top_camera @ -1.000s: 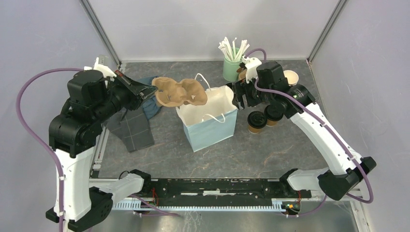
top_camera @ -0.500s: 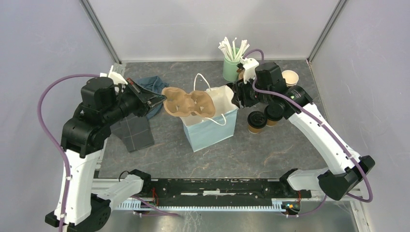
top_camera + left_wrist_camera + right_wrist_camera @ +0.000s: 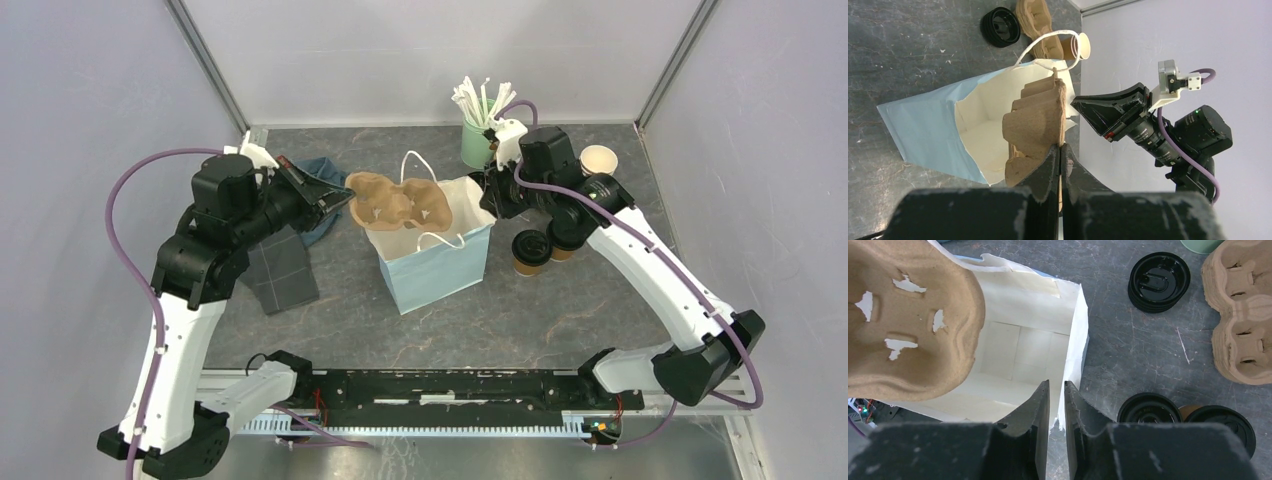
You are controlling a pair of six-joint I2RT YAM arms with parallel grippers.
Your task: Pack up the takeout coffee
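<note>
Two takeout coffee cups with black lids (image 3: 530,250) (image 3: 565,235) stand right of the light blue paper bag (image 3: 440,265); in the right wrist view their lids (image 3: 1149,410) (image 3: 1220,422) show at the bottom. My left gripper (image 3: 345,197) (image 3: 1059,147) is shut on the edge of a brown pulp cup carrier (image 3: 395,203) (image 3: 1035,125), held over the bag's open mouth (image 3: 1018,350). My right gripper (image 3: 490,200) (image 3: 1056,385) straddles the bag's right rim. Its jaws stand a narrow gap apart with the paper wall between them.
A green cup of white stirrers (image 3: 480,140) and a lidless paper cup (image 3: 600,160) stand at the back. A stack of black lids (image 3: 1159,281) and stacked carriers (image 3: 1243,310) lie behind the coffees. Grey and blue cloths (image 3: 280,265) lie left of the bag.
My left arm has carried the carrier rightward over the bag's mouth. My right gripper has shifted onto the bag's right rim and its jaws have narrowed a lot.
</note>
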